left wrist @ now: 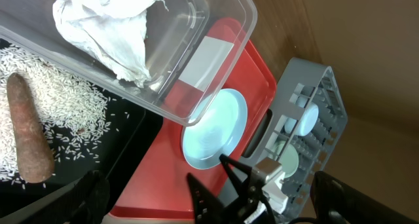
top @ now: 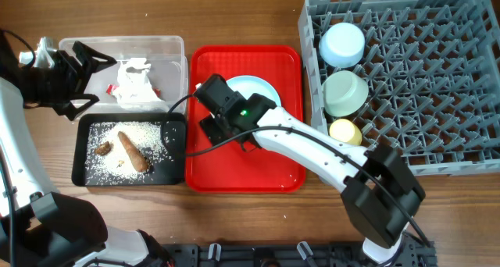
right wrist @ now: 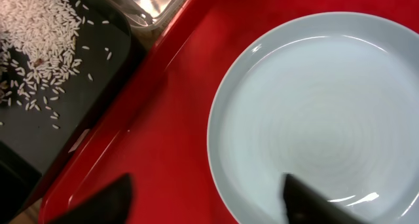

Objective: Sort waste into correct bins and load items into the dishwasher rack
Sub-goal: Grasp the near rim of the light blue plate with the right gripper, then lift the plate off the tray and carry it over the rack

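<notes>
Wooden table, black tray of rice, clear tub holding napkin

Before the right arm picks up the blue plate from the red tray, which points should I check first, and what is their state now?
1. Right gripper open: ok, fingers wide apart above the plate.
2. Plate free of waste: ok, surface bare.
3. Plate lying flat on the red tray: ok.
4. Fingers low enough to catch the rim: cannot tell.
5. Free pegs in the dishwasher rack: ok, most are bare.
6. Left gripper out of the way: ok, open, by the clear tub.
</notes>
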`<control>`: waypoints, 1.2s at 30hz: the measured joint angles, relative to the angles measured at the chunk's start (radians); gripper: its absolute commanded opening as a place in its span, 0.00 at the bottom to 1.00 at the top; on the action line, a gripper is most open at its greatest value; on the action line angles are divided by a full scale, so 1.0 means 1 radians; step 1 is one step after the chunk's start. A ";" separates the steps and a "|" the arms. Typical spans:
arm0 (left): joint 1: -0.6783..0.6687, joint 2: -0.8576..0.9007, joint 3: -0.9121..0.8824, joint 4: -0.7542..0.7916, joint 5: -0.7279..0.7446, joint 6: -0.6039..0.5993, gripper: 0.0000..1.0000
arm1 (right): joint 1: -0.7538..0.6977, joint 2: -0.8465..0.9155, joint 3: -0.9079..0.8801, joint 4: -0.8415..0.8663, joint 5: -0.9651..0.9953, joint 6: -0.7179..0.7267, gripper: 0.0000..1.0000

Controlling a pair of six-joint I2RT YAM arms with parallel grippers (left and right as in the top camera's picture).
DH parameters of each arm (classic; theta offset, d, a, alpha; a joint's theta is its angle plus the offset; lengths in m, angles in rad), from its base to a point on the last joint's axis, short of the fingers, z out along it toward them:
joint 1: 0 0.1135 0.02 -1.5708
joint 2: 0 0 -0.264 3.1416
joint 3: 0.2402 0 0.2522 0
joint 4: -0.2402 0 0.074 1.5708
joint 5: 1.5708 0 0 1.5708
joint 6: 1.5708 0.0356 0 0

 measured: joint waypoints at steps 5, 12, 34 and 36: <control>0.000 0.000 0.000 0.000 0.000 0.000 1.00 | 0.000 0.003 0.000 0.001 -0.054 -0.045 0.39; 0.000 0.000 0.000 0.000 0.000 0.000 1.00 | 0.000 0.003 0.000 0.042 -0.066 -0.027 0.34; 0.000 0.000 0.000 0.000 0.000 0.000 1.00 | 0.000 0.194 0.000 0.114 -0.009 -0.063 0.34; 0.000 0.000 0.000 0.000 0.000 0.000 1.00 | 0.000 0.194 0.000 0.116 -0.005 -0.070 0.29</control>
